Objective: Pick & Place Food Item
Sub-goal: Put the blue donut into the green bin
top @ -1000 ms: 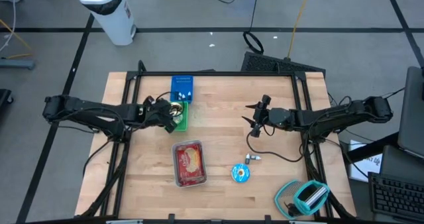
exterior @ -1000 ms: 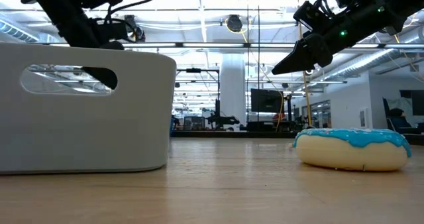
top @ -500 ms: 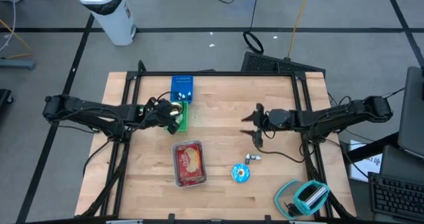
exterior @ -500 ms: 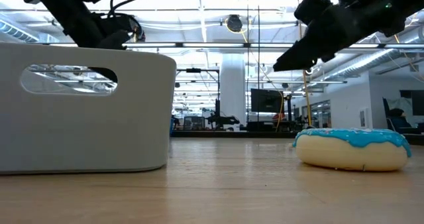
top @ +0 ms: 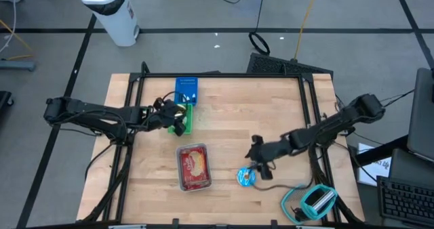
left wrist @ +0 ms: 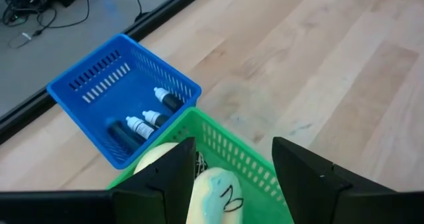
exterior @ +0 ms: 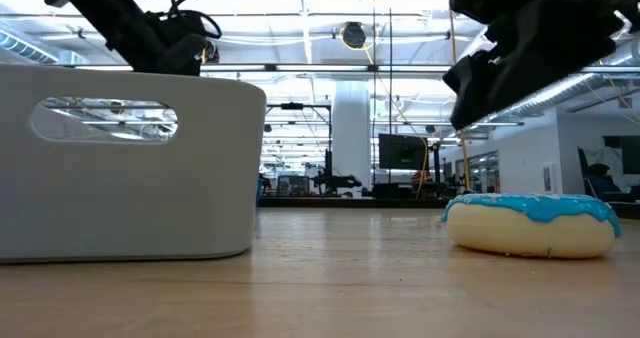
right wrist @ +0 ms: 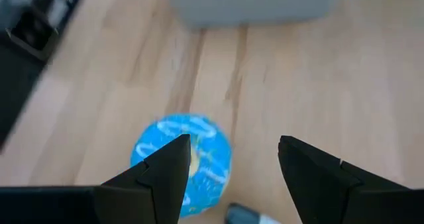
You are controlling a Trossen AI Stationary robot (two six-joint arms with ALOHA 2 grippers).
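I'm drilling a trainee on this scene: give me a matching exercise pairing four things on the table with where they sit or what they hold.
Things:
1. blue basket
2. green basket
3. blue-iced donut
4. grey tub

Descriptions:
A. holds small bottles
B. under the left gripper
C. near the table's front edge, beside the right gripper
D. holds red-and-yellow food

Pairs: 1-A, 2-B, 3-C, 4-D

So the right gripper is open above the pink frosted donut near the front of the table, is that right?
Not quite: the donut has blue frosting, not pink, as the right wrist view shows. The rest holds: the right gripper is open above it.
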